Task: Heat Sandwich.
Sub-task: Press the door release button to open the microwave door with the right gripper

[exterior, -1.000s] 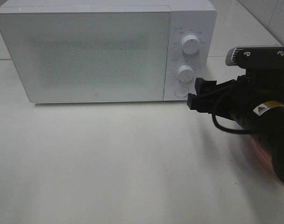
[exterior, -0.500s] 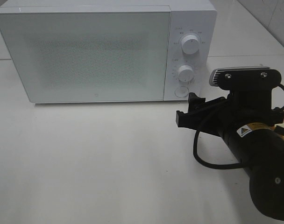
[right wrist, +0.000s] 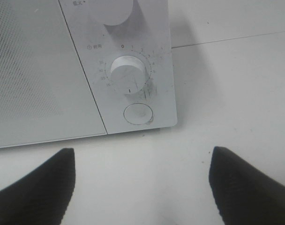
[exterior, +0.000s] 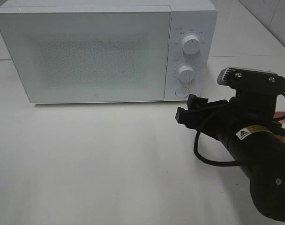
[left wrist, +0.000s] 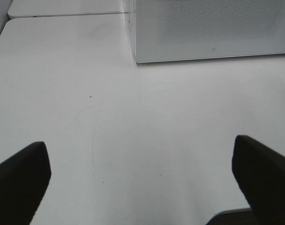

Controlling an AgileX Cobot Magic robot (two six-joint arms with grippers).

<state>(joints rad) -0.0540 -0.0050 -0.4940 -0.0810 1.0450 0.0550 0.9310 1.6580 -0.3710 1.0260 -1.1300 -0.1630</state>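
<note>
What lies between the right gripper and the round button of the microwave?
Only bare white tabletop lies there, as the right wrist view shows.

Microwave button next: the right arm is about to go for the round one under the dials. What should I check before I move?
1. Microwave door shut: ok, fully closed.
2. Right gripper open and empty: ok.
3. Round button centred ahead of the right gripper: ok in the right wrist view; not touching.
4. Left gripper away from the door: ok, open and empty over the table.
5. Sandwich located: ok, partly in view on the reddish plate behind the right arm.
</note>
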